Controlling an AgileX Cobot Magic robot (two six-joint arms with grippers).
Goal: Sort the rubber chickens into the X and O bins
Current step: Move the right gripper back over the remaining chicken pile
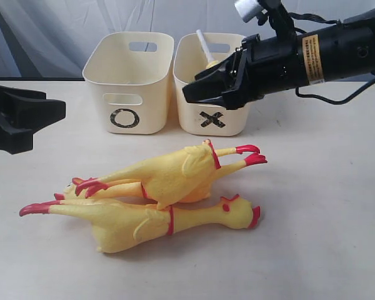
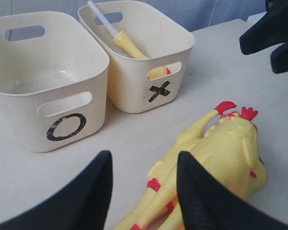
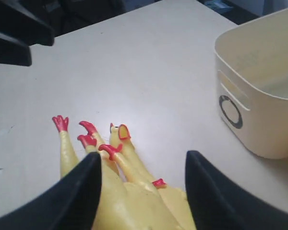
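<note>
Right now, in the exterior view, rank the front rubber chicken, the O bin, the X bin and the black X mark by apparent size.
1. Front rubber chicken: longest, but nearest the camera.
2. O bin and X bin: matching; right gripper covers part of the X bin.
3. Black X mark.

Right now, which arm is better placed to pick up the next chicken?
Right, probably. The right claw, open and empty, hangs above the piled chickens, framing them in its wrist view; the left claw sits off to the side, also open.
</note>
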